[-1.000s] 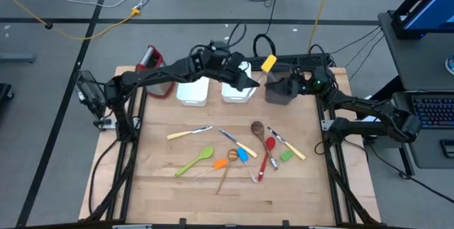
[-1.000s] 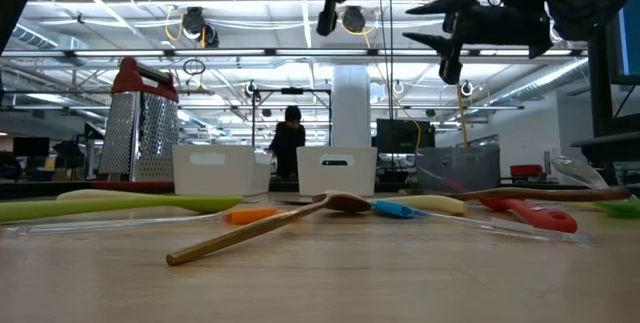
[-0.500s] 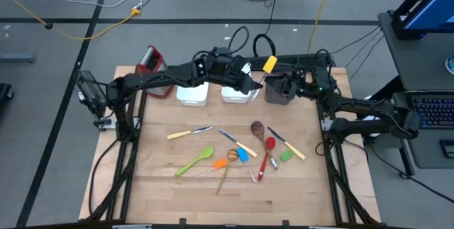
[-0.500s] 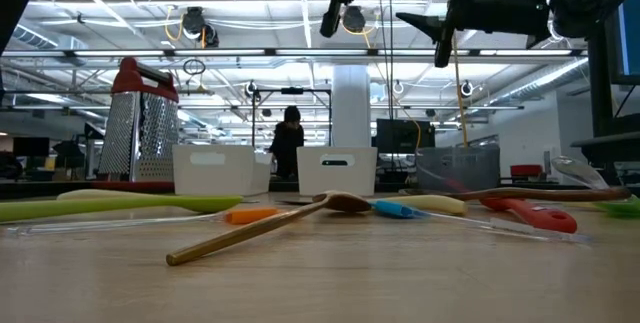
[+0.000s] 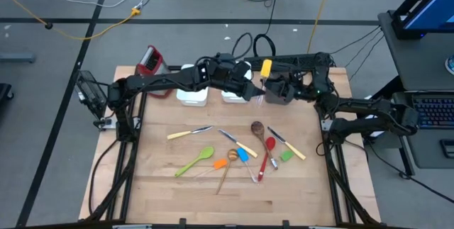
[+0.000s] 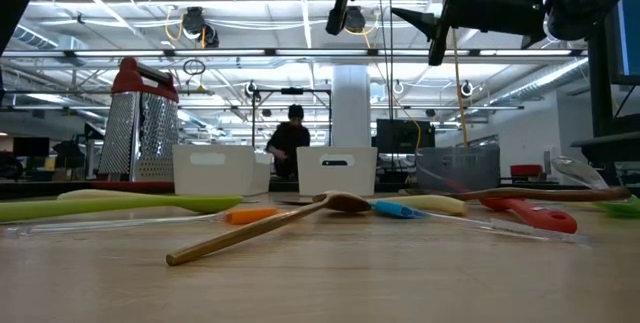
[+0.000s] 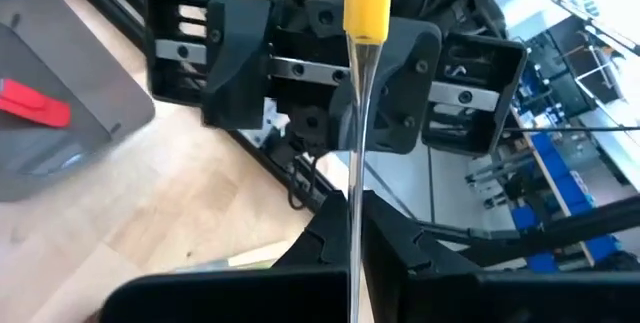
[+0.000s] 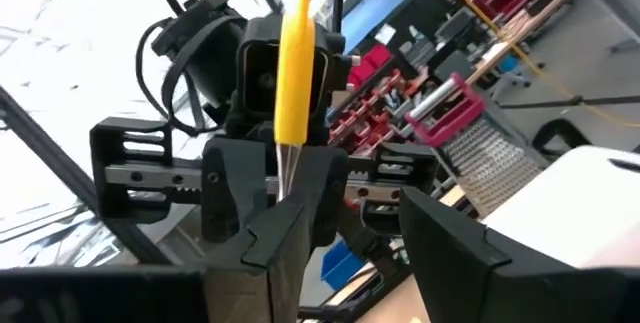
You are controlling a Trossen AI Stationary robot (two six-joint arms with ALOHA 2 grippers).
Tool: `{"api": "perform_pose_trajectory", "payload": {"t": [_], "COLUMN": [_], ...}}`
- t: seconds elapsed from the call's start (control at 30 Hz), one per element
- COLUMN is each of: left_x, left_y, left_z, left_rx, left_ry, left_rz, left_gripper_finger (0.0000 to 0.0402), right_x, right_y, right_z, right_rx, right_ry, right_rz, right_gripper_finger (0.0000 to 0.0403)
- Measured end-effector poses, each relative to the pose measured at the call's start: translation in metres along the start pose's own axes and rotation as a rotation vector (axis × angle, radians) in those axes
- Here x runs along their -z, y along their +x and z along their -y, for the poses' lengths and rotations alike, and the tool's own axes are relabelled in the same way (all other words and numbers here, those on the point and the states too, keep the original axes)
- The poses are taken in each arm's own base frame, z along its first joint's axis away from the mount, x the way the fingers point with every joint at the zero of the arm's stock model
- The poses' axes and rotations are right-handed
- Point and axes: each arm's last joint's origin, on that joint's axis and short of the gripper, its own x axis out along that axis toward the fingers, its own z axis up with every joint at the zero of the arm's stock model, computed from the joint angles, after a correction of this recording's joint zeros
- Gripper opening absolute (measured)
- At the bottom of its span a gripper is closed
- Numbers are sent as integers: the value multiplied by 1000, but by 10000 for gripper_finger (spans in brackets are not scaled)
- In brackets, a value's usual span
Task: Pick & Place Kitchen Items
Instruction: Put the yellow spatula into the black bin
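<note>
two white bins (image 5: 192,95) | grey cup (image 5: 276,91): red piece | left pincer (image 5: 257,87) clamps yellow spatula (image 5: 267,68)

Even overhead light, soft shadows on pale wooden tabletop (image 5: 177,186). Low view: ceiling striplights glare, foreground utensils blurred. Wrist views blurred close.

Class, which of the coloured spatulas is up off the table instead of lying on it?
The yellow spatula: the left gripper holds it upright by its clear handle; the others lie flat.

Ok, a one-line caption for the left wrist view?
Left gripper shut on a yellow spatula, facing the open right gripper above the table.
</note>
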Motion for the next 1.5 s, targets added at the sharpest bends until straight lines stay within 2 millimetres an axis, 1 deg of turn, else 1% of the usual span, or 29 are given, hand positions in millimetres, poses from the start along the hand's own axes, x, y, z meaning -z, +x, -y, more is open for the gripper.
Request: {"api": "perform_pose_trajectory", "payload": {"t": [0.27,0.47,0.6,0.77,0.97,1.17,1.3,1.5], "left_x": [-7,-23,-23,-18,-10,1,5,2], "left_y": [-5,-21,-23,-20,-15,1,11,11], "left_z": [-5,-14,-13,-6,0,-1,-6,-4], "left_rx": [-5,-48,-43,-2,2,8,20,54], "left_ry": [2,0,3,0,-3,-26,-39,-39], "left_rz": [7,54,45,24,4,-15,-31,-9], "left_gripper_finger": [1,1,1,1,1,1,0,0], "right_x": [0,-3,-4,-5,-5,-5,-4,-1], "right_y": [0,-1,-1,-2,-2,-2,-1,0], "right_z": [0,0,0,2,1,1,0,1], "right_rx": [-5,-23,-31,11,5,4,-6,8], "right_ry": [9,12,11,-8,-19,-17,-12,12], "right_rz": [-16,-19,-13,23,27,27,22,3], "right_gripper_finger": [153,153,153,153,153,153,153,153]}}
